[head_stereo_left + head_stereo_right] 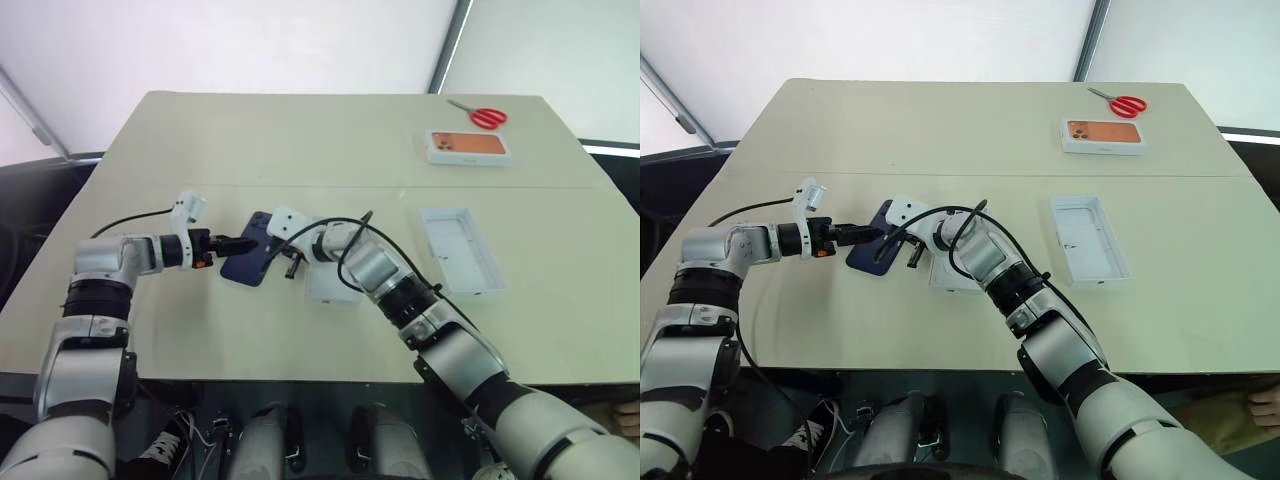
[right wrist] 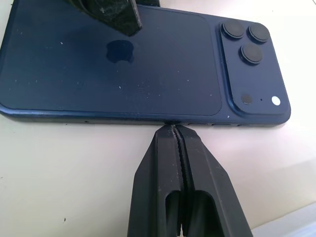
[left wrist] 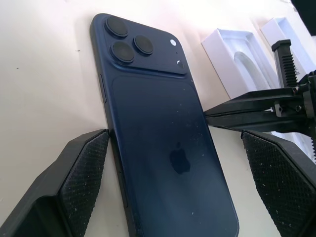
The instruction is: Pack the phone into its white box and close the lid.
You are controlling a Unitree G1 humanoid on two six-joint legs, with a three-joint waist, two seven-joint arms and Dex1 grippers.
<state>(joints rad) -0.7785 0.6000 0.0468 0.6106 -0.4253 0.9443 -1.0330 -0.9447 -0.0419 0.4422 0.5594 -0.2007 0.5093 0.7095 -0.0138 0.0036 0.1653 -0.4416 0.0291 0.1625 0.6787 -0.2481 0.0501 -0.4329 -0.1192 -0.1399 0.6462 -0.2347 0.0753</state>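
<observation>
The right gripper (image 2: 174,129), clenched with nothing between its fingers, presses its tip against the right long edge of the slim navy-blue phone (image 1: 250,250), lying back-up on the beige table (image 1: 300,140). The left gripper (image 3: 173,143), fingers released wide, straddles the phone's near end across its width, with the white cardboard box base (image 1: 330,285) just right.

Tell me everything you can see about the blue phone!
The phone is slim, dark navy, with rounded corners and a smooth matte back lightly speckled with dust. It lies back-up on the beige table, showing three round lenses in a raised oblong bump and a logo. The left gripper has open fingers either side of it. The right gripper, shut, presses its tips against one long edge.
</observation>
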